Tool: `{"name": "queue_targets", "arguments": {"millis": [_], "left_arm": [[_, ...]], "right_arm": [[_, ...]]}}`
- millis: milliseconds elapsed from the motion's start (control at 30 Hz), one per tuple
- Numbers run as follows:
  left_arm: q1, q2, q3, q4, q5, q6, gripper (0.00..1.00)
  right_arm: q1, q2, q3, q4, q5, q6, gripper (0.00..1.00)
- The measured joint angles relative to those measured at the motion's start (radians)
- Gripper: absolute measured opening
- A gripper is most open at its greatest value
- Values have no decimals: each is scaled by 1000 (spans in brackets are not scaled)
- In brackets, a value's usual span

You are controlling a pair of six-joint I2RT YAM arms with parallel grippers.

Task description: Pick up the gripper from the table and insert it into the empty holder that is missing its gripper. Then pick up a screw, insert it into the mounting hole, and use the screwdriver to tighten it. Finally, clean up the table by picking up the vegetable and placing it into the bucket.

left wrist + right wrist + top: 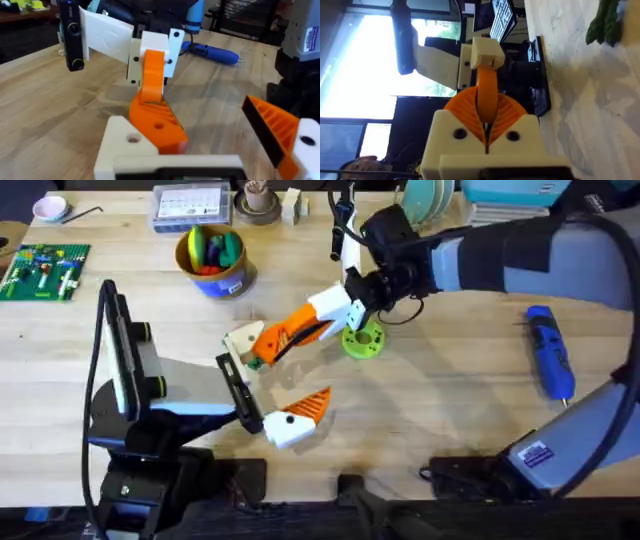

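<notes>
My right gripper (305,328) reaches in from the right and is shut on the loose orange ribbed gripper (274,340). The piece's far end rests against the white holder (243,342) on the left arm. In the right wrist view the gripper (486,82) runs from my fingers up to the holder (487,50). In the left wrist view it (156,122) lies on the holder (127,142). My left gripper (275,375) stands open, with its one orange finger (312,404) apart. The dark green vegetable (256,363) lies by the holder. The blue screwdriver (550,352) lies at the right. The bucket (238,272) stands at the back.
A lime green disc with holes (363,340) lies just right of my right gripper. A clear parts box (190,205) and a brown cup (258,202) stand at the back edge. A green board with small parts (42,268) is at the far left. The bucket holds toy vegetables.
</notes>
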Motion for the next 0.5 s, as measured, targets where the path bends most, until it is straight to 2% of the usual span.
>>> {"name": "queue_targets", "arguments": {"millis": [500], "left_arm": [[8, 0, 0, 3, -38, -15, 993]], "right_arm": [[56, 0, 0, 257, 112, 254, 8]]}}
